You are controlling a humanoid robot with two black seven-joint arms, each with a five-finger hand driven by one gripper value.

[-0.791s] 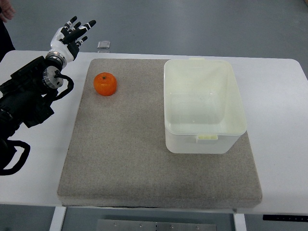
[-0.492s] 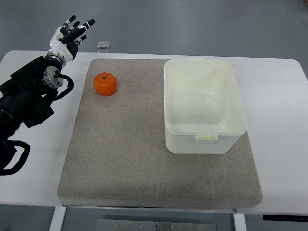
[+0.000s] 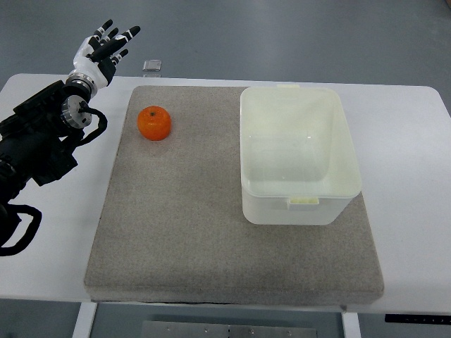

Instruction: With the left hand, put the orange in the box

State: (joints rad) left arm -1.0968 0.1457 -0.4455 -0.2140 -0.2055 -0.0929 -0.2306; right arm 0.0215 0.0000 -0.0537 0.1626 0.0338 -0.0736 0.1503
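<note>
One camera looks steeply down on a white table (image 3: 409, 176) with a grey mat (image 3: 183, 225) spread over most of its middle. On the far left part of the mat sits the orange (image 3: 153, 122), stem dimple up, resting on the fabric with nothing touching it. To the right, well apart from the fruit, stands the box (image 3: 299, 158), a pale, translucent plastic tub with no lid on and nothing inside; its near wall carries a small latch tab, and its right side reaches close to the mat's right edge. Bare mat lies between the orange and the box, so nothing sits in the path between them.

From the picture's left edge comes the black left arm (image 3: 39, 144), cables looping off it near the table's left side. Its left hand (image 3: 100, 51) is raised past the far-left corner of the table, up and to the left of the orange, fingers (image 3: 113, 35) spread wide and holding nothing. Just beyond the table's far edge, near the hand, lies a small clear square thing (image 3: 152, 67), too small to tell what it is.
</note>
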